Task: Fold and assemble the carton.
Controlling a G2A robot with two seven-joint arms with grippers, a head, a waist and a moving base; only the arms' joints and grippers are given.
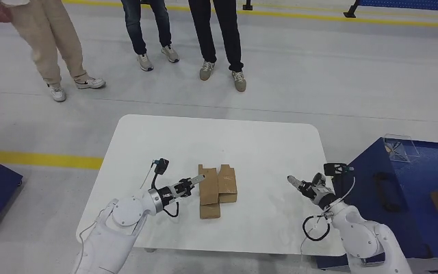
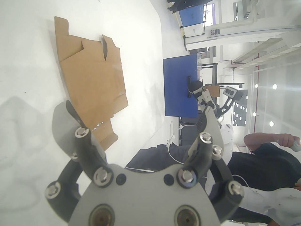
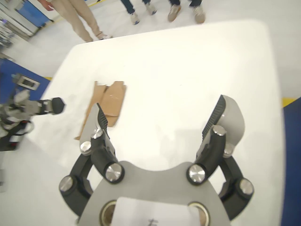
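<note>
- Count on the table (image 1: 274,144): one carton and two arms.
- Carton (image 1: 217,192): a single brown cardboard blank. It lies flat and unfolded in the lower middle of the top view, with its flaps spread along both ends. In the left wrist view the carton (image 2: 91,76) lies to the left, ahead of the left finger.
- Left arm (image 1: 126,212): it enters from the lower left of the top view. Its jaws are spread wide with nothing between them, and the tips sit just beside the carton's left edge. I cannot tell whether a tip touches the cardboard.
- Right arm (image 1: 356,233): it sits at the lower right of the top view. Its jaws are spread wide and hold nothing. They are over bare table, well apart from the carton's right side.
- One blue cabinet (image 1: 404,178) stands beside the table at the right edge of the top view.
</note>
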